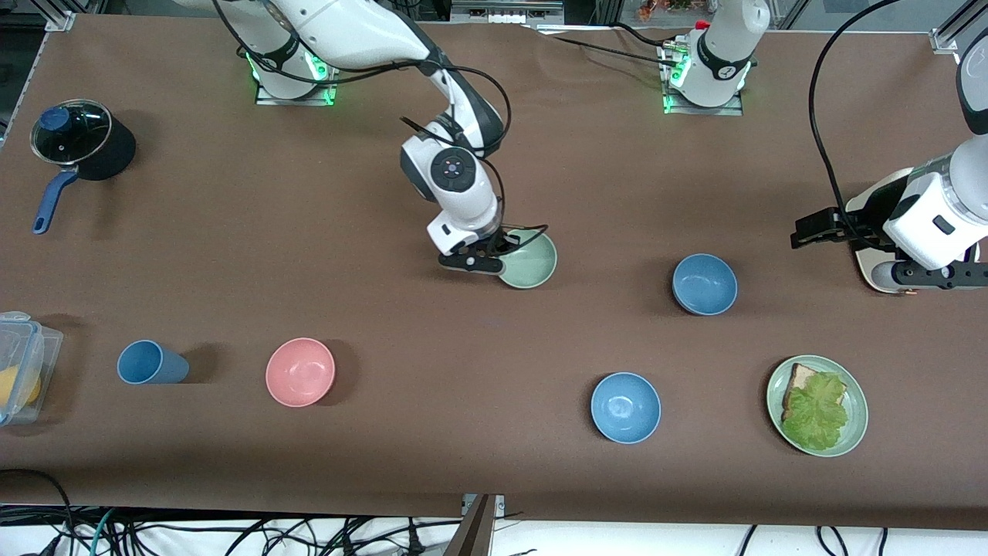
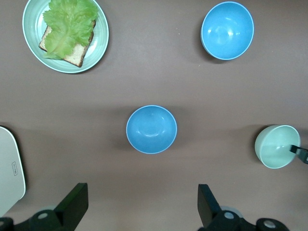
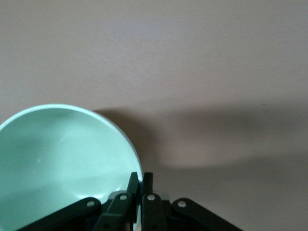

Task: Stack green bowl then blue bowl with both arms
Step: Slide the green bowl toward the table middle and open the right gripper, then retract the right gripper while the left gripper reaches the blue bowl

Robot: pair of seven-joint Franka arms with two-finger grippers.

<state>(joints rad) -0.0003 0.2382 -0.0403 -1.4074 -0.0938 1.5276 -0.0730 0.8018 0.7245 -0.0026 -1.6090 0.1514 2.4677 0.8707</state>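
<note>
The green bowl (image 1: 531,259) is at the middle of the table; it also shows in the right wrist view (image 3: 62,159) and in the left wrist view (image 2: 275,147). My right gripper (image 1: 494,259) is shut on its rim, one finger inside and one outside (image 3: 141,179). I cannot tell whether the bowl rests on the table or hangs just above it. The dusty blue bowl (image 1: 704,284) stands toward the left arm's end, apart from the green bowl; it is centred in the left wrist view (image 2: 151,129). My left gripper (image 1: 938,276) hangs open and empty (image 2: 142,188) near the table's end.
A glossy sky-blue bowl (image 1: 625,407) and a pale-green plate (image 1: 858,409) with bread and lettuce lie nearer the camera. A white flat object (image 1: 871,272) lies under the left gripper. Toward the right arm's end are a pink bowl (image 1: 300,371), blue cup (image 1: 150,363), plastic box (image 1: 27,363) and black pot (image 1: 81,143).
</note>
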